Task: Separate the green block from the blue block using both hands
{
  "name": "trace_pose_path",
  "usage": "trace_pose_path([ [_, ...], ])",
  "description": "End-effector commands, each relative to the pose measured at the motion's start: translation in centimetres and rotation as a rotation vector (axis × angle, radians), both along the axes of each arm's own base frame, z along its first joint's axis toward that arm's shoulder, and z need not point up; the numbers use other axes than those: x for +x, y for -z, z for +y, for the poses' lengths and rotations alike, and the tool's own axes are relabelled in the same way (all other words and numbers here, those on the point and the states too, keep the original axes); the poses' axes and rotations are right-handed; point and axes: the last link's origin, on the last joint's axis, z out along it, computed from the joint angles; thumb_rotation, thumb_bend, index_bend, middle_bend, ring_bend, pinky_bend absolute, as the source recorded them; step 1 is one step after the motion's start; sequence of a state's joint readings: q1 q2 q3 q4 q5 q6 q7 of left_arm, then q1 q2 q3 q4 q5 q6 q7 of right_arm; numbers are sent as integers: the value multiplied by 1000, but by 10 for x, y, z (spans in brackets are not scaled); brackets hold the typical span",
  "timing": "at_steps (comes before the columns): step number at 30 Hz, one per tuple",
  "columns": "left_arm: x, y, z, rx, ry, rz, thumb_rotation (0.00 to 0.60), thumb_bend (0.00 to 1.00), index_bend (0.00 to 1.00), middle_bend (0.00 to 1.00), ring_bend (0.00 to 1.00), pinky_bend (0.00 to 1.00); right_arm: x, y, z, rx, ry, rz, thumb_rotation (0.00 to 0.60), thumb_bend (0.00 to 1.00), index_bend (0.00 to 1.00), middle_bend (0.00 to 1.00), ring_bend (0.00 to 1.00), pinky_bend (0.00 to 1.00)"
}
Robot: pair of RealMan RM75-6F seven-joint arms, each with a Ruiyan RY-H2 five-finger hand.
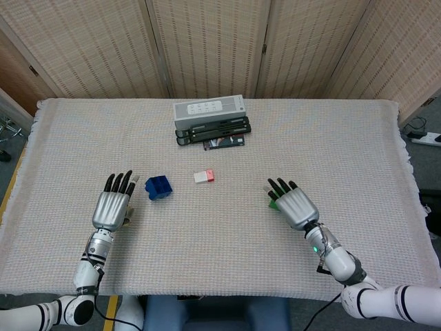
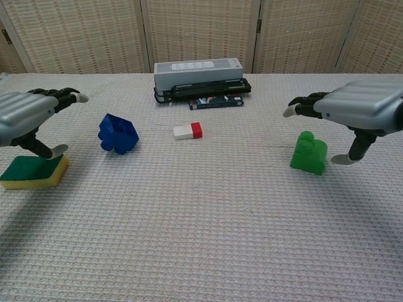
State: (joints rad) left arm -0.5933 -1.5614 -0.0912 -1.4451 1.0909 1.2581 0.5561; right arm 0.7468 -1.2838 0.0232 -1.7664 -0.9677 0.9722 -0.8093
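Beneath spread right fingers [image 2: 301,104] sits green block [image 2: 308,153].

Blue block [image 2: 118,133] tilted on cloth, left; green block [image 2: 308,152] upright, well apart, right.

A table [image 1: 358,138] covered by a beige woven cloth [image 2: 208,239] carried every object. The blue block [image 1: 158,187] lay tilted on the cloth at left of centre; the green block [image 2: 308,152] stood upright at right, well apart from it. Between them, slightly farther back, lay a small white-and-red piece [image 1: 204,176]. A green-and-yellow sponge [image 2: 34,170] rested at the near left edge in the chest view. At the far centre sat a grey box [image 1: 209,108] behind black flat items [image 1: 213,131], with a dark flat packet [image 1: 224,142] just in front of them.
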Motion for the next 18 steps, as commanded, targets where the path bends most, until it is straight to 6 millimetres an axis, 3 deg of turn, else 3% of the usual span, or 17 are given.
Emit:
trace_pose_path([
  [1, 4, -3, -2, 8, 18, -29, 600, 405, 0, 0, 0, 0, 1, -8, 1, -15, 19, -22, 600, 340, 0, 0, 0, 134],
  [5, 9, -11, -13, -33, 31, -88, 600, 404, 0, 0, 0, 0, 1, -33, 13, -88, 63, -100, 600, 340, 0, 0, 0, 97],
  [9, 10, -21, -33, -105, 64, -125, 600, 404, 0, 0, 0, 0, -13, -52, 42, -220, 134, -203, 600, 339, 0, 0, 0, 28],
  [13, 2, -31, -55, -156, 50, -130, 600, 404, 0, 0, 0, 0, -31, -55, 73, -345, 177, -278, 600, 339, 0, 0, 0, 0],
  [18, -17, -44, -96, -84, 20, -150, 600, 404, 0, 0, 0, 0, -64, -53, 111, -494, 245, -383, 600, 339, 0, 0, 0, 0],
])
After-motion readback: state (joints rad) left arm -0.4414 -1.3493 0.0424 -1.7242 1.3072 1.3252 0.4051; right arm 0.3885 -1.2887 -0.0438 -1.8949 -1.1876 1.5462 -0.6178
